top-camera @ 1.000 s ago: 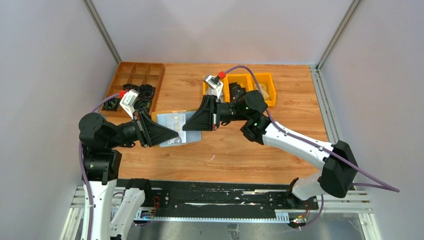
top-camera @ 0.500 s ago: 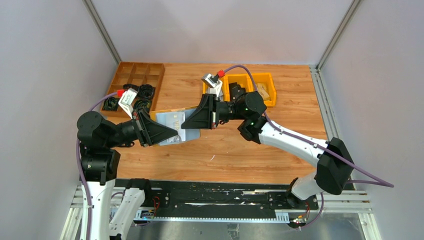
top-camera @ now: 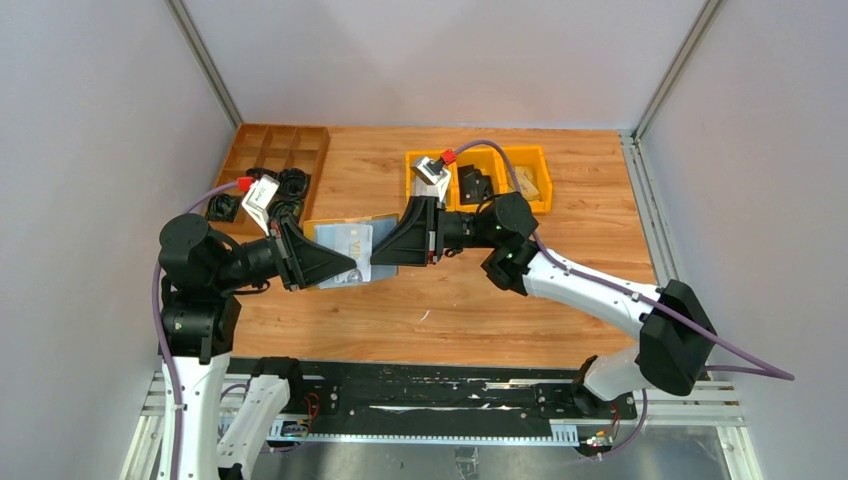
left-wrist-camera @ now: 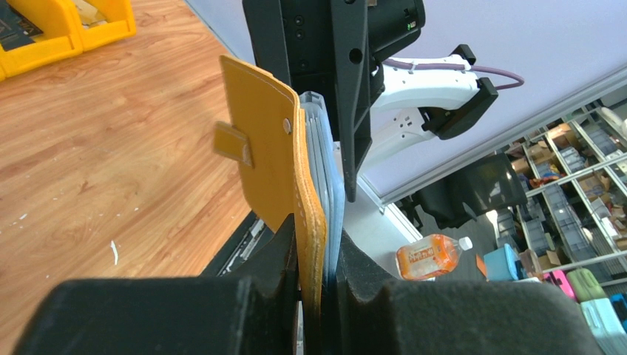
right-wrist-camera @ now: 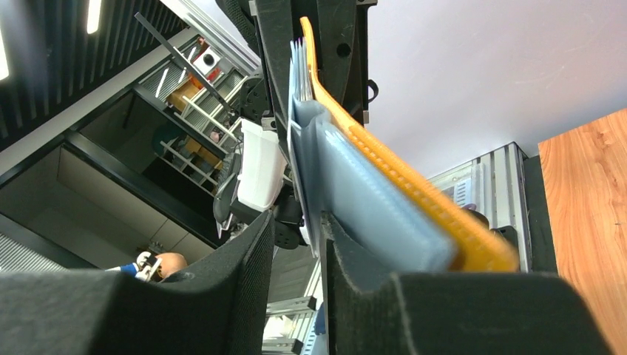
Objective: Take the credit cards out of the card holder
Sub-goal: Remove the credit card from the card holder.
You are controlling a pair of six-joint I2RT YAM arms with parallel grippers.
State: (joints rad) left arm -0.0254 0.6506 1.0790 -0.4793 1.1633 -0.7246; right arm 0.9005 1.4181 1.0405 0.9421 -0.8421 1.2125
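- Table (top-camera: 561, 325): the wood top is bare across the near and right parts. Walls close it in on 3 sides, and the left wall is near the left arm's elbow.
- Wooden tray (top-camera: 262, 140) sits back left and the yellow bins (top-camera: 500, 152) back centre. The bins are just behind the right wrist, so there is little room to back up that way.
- Card holder (top-camera: 335, 245): lifted off the table between the 2 grippers, over left-centre. The mustard cover is on one side and the grey-blue sleeves face the right gripper.
- Left gripper (top-camera: 352, 270): clamped on the holder's edge, with cover and sleeves pinched between the pads.
- Right gripper (top-camera: 375, 258): jaws parted a little, straddling the sleeve end. The pads don't look to be pressing anything.
- Credit cards (right-wrist-camera: 298, 89): thin pale edges poke out of the sleeves, in line with the right jaw gap. No card is seen lying on the table.
- Step, my read: lining up a pinch on 1 card, with extraction not yet done.
- Next move calls for closing on 1 exposed card edge only, not the sleeve, then pulling straight along the sleeve, away from the left gripper.
- Risk: catching 2 cards, or dragging the holder out of the left grip.
- Open room for the pull and drop is to the right and near-centre.
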